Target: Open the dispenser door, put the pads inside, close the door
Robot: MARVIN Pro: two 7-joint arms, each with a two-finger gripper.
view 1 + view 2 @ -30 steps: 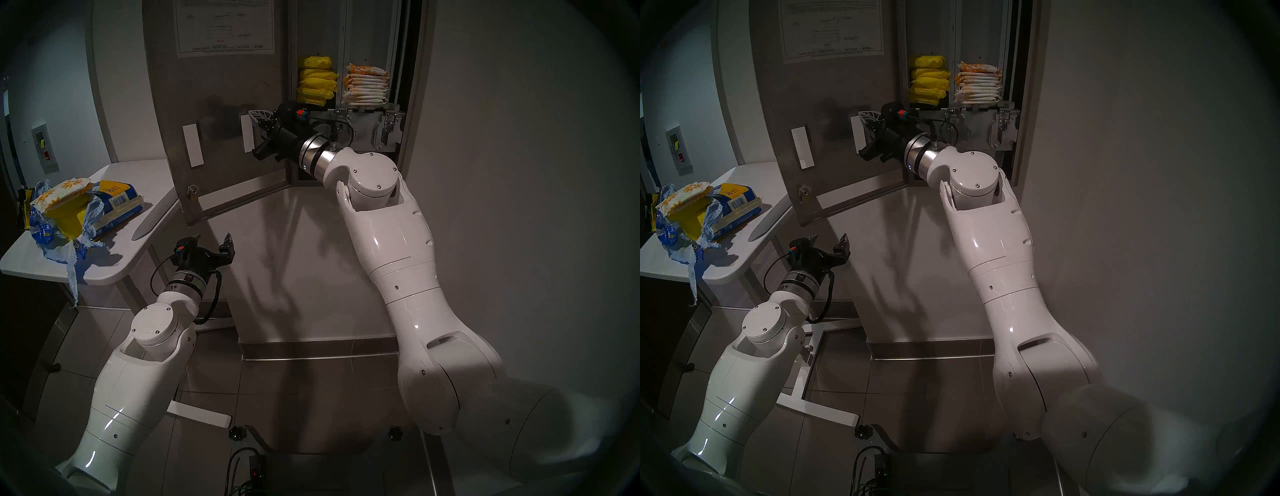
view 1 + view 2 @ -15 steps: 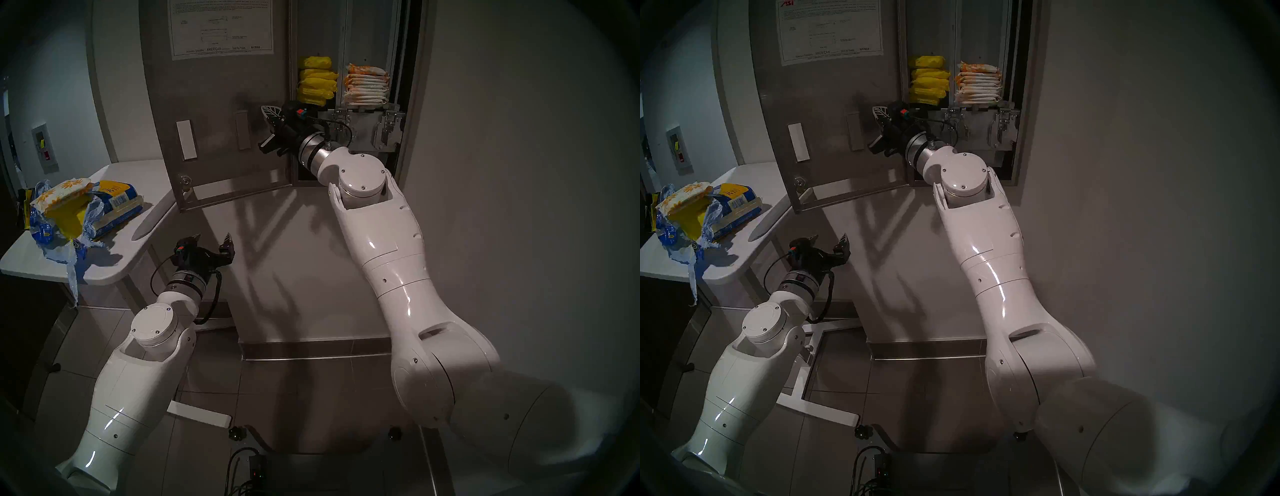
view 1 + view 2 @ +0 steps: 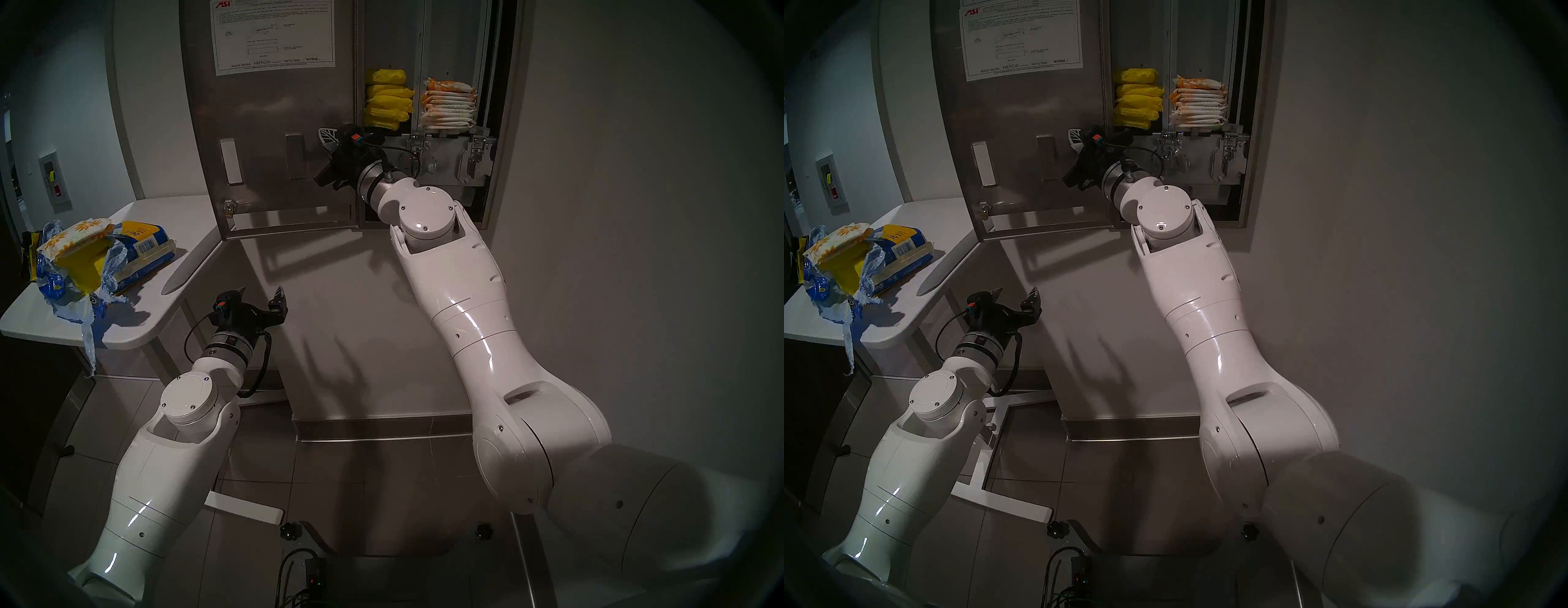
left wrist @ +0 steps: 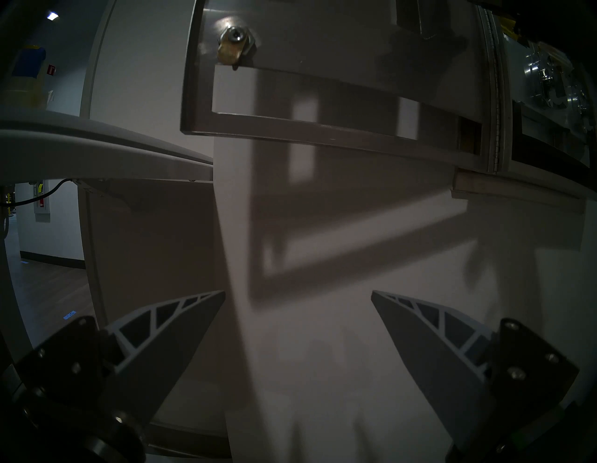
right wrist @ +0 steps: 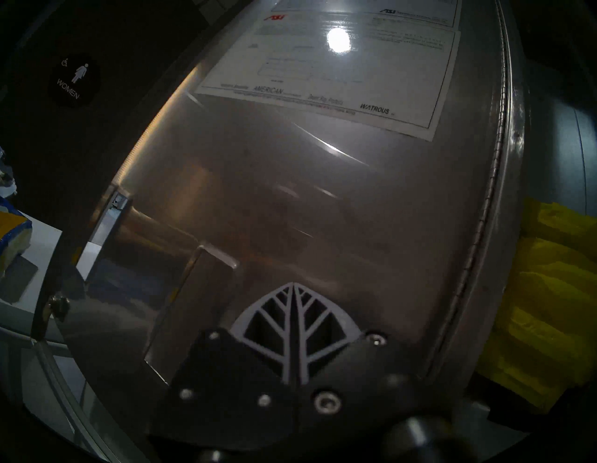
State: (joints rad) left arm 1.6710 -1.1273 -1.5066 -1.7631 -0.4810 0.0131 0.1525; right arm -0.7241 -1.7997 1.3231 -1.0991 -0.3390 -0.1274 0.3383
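Pale walls and grey floor tile, pretty dim in here, with the steel dispenser cabinet (image 3: 502, 127) set into the wall and its contents on show. Biggest thing going is the dispenser door (image 3: 271, 127), a tall panel with its long axis straight up and down, hinged along its right edge and swung wide open to the left so its back, instruction sheet (image 3: 273, 36) and all, faces the room. Over to the left, a white side table (image 3: 140, 322) has a torn blue and yellow bag (image 3: 80, 271) with one flowered packet (image 3: 78, 233) on top. Inside the cabinet, yellow packets (image 3: 388, 99) fill the left stack and the pads (image 3: 449, 104) lie flat in the right one, but loading looks still to be done to me and closing comes after that. The right gripper (image 3: 326, 138) is up at the door's inner face near the hinge, fingers pinched together with nothing in them; can't tell if it actually touches the steel. The door lies left of it, and its free edge with the lock (image 3: 229, 206) is farther left still. The left gripper (image 3: 261, 296) hangs low under the door, spread wide and empty. It's the nearer one to that free edge, honestly.
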